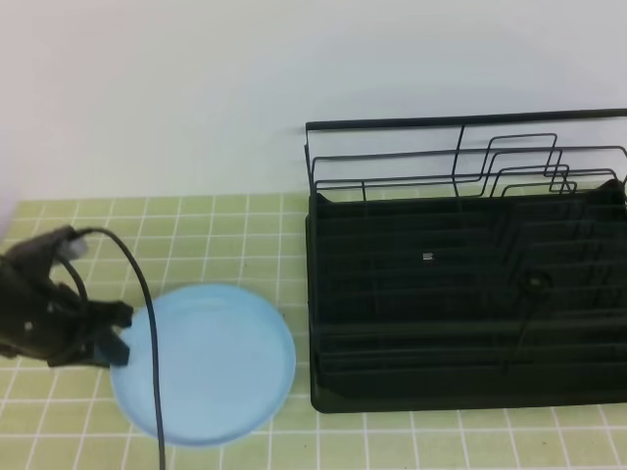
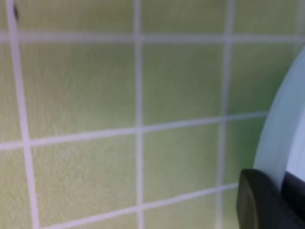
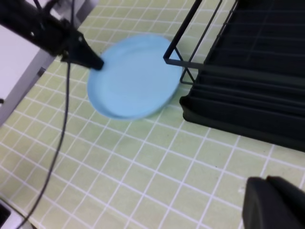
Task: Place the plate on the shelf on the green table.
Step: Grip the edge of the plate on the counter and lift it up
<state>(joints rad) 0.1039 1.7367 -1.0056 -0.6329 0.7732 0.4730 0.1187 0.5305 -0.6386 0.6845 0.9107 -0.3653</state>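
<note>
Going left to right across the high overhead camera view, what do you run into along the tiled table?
left gripper at the plate's left rim → plate → bare strip of green table → shelf, reaching to the right edge of the picture.

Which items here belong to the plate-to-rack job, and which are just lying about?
Job: plate, shelf, green table, left gripper shut on the plate's rim.
Lying about: only the black cable crossing the plate.
</note>
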